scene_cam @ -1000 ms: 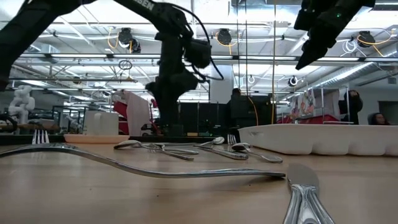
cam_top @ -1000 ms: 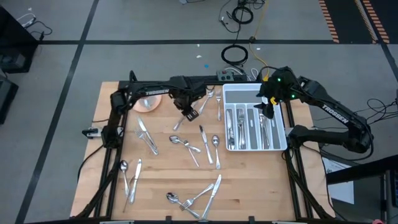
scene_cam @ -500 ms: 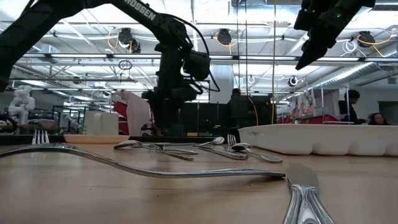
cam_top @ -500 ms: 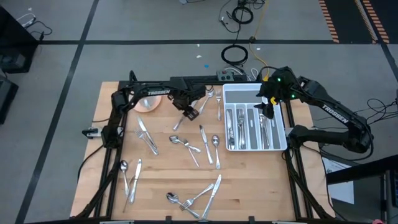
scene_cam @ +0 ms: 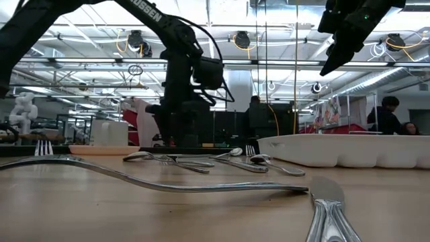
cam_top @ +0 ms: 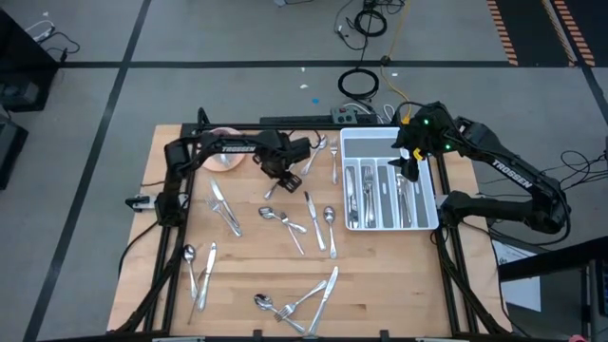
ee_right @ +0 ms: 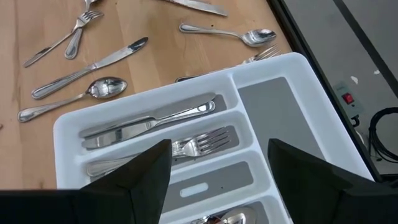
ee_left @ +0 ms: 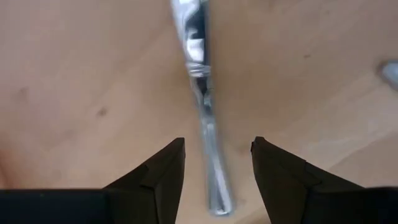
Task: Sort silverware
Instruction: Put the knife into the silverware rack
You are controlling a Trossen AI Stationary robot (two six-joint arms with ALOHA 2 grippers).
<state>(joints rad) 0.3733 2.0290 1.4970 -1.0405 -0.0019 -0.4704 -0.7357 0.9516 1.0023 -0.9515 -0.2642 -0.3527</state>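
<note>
Left gripper [cam_top: 291, 180] hovered low over the far middle of the wooden table [cam_top: 256, 275], jaws apart and empty, straddling the handle of a knife [ee_left: 202, 99] lying flat on the wood between the fingers [ee_left: 163, 174] without touching them. Right gripper [cam_top: 410, 169] hung above the white tray [cam_top: 370, 141] at the table's right side, jaws wide apart, holding nothing. Silverware [cam_top: 285, 220] lay scattered across the table: a few pieces near the left gripper, a cluster at mid-table, a spoon [cam_top: 190, 256] and knife toward the left edge, a tangled group [cam_top: 299, 299] at the near edge. More pieces already rested in the tray's compartments: a knife [ee_right: 149, 121] in one slot, forks [ee_right: 199, 142] in the next, as seen from the right wrist. One wide compartment [ee_right: 273, 112] showed bare. Pink saucer [cam_top: 224, 159] sat at the far left, partly under the left arm. Seen from table height, a long fork [scene_cam: 154, 180] stretched across the foreground, with people visible in the room behind.
</note>
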